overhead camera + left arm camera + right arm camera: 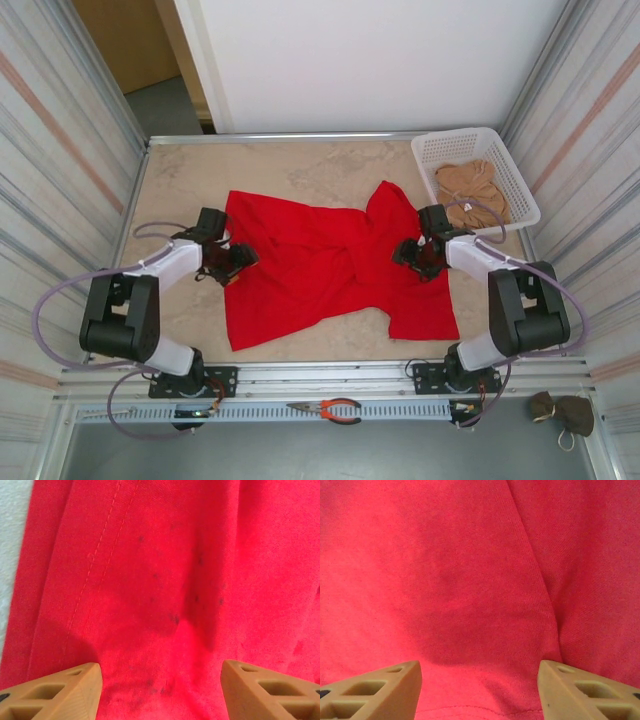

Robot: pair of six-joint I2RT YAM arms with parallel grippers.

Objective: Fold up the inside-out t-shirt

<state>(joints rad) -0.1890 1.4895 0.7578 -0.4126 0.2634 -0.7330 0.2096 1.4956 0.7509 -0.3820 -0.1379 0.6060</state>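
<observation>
The inside-out t-shirt (pixel 330 270) is bright red and lies rumpled across the middle of the table, with twisted folds near its centre. My left gripper (pixel 236 259) rests at the shirt's left edge. In the left wrist view that gripper (pixel 162 682) is open, its tan fingertips (pixel 65 687) wide apart over flat red cloth with a stitched seam (pixel 102 545). My right gripper (pixel 408 252) is at the shirt's right side. In the right wrist view it (pixel 480 682) is open too, its fingertips (pixel 585 690) spread over cloth near a hem line.
A white basket (pixel 430 150) at the back right holds a tan-brown garment (pixel 473 192). Orange-handled pliers (pixel 330 408) lie on the front rail and a brown item (pixel 562 413) sits at the front right. Striped walls close both sides.
</observation>
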